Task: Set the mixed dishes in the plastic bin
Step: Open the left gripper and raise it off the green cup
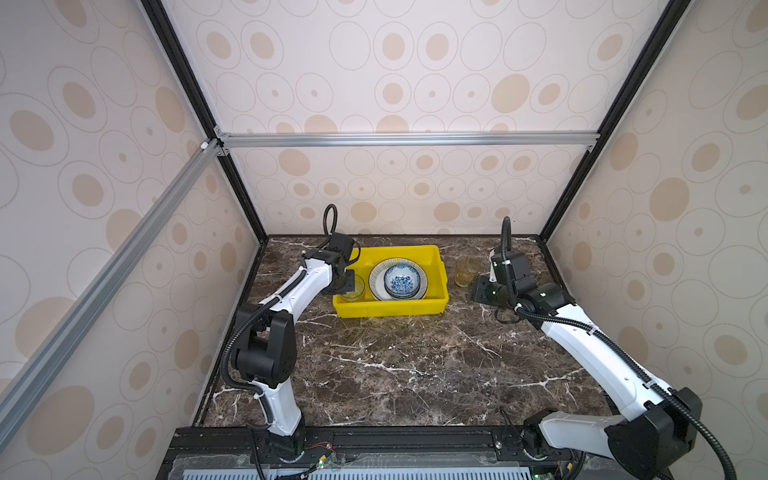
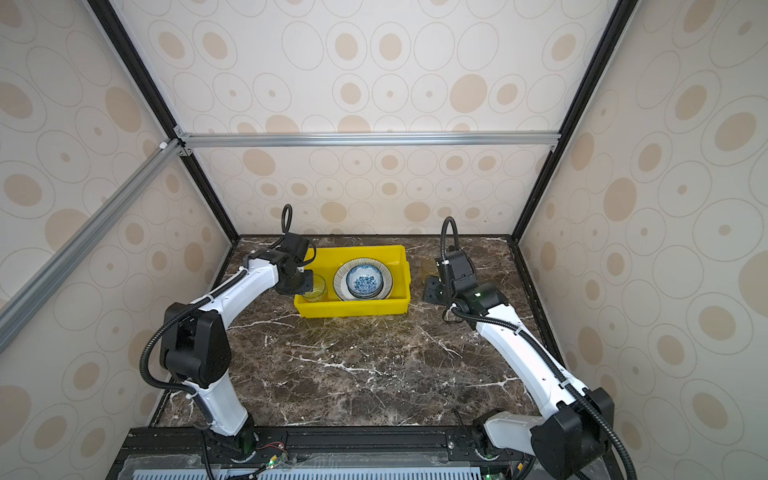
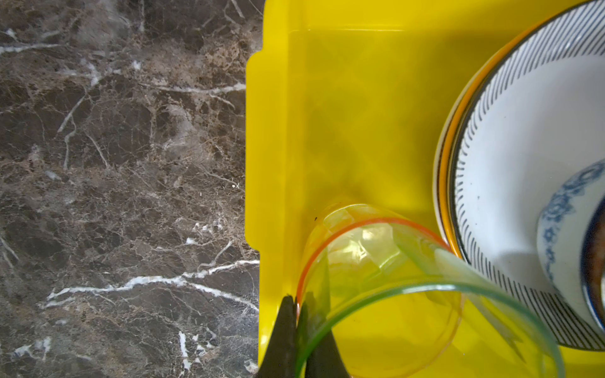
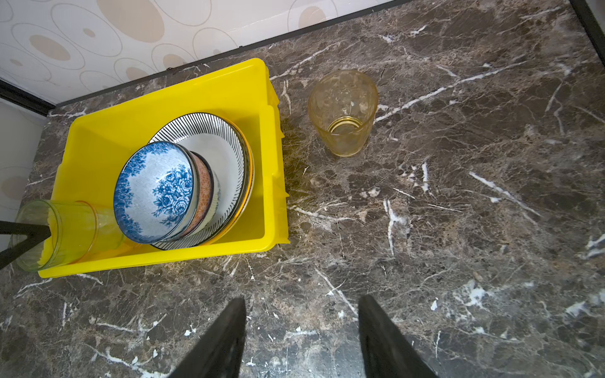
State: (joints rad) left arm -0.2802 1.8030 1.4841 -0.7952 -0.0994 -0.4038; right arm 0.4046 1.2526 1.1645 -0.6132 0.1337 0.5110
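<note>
The yellow plastic bin (image 1: 390, 309) (image 2: 353, 309) (image 3: 278, 131) (image 4: 271, 163) holds a striped-rim plate (image 1: 376, 276) (image 2: 341, 276) (image 3: 510, 131) (image 4: 212, 137) with a blue-floral bowl (image 1: 401, 281) (image 2: 365, 281) (image 3: 569, 209) (image 4: 157, 193) stacked on it. My left gripper (image 1: 348, 286) (image 2: 309, 286) (image 3: 296, 301) is shut on the wall of a green-tinted clear cup (image 3: 425, 288) (image 4: 49, 232). That cup is nested with an orange-rimmed cup (image 3: 360, 225) in the bin's front left corner. An amber cup (image 1: 466, 271) (image 2: 429, 269) (image 4: 343, 111) stands upright on the table right of the bin. My right gripper (image 1: 478, 291) (image 2: 430, 291) (image 4: 301, 301) is open and empty just in front of it.
The dark marble table (image 1: 395, 365) (image 4: 458, 212) lies between the arms. The bin sits near the back wall, and the black frame posts stand at the back corners. Another bowl, orange-patterned, sits under the blue-floral one (image 4: 204, 186).
</note>
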